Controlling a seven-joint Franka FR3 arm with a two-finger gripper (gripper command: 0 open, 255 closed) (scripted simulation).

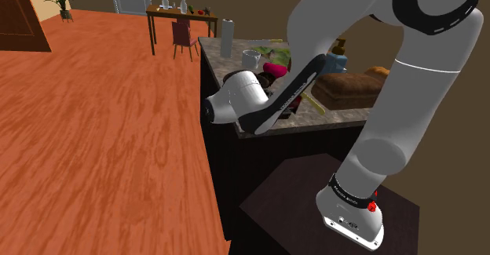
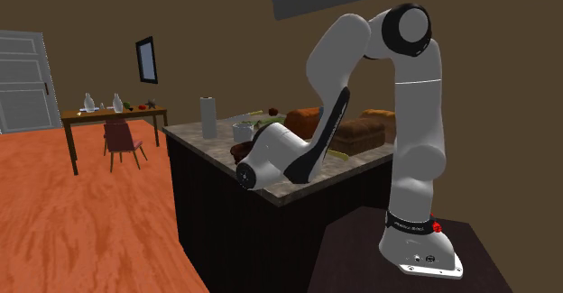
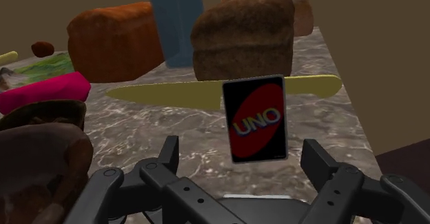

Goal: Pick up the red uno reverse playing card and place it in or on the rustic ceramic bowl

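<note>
Red-and-black UNO card [image 3: 256,118] stands upright near the edge of the marble tabletop [image 3: 158,129]. The hand [image 3: 242,149] is spread wide either side, not touching it, apparently lined up to grasp. The dark brown bowl [image 3: 34,167] sits close beside.

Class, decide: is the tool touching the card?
Apart. In the wrist view the card sits between the open fingers of the tool, with bare counter showing between it and each finger.
</note>
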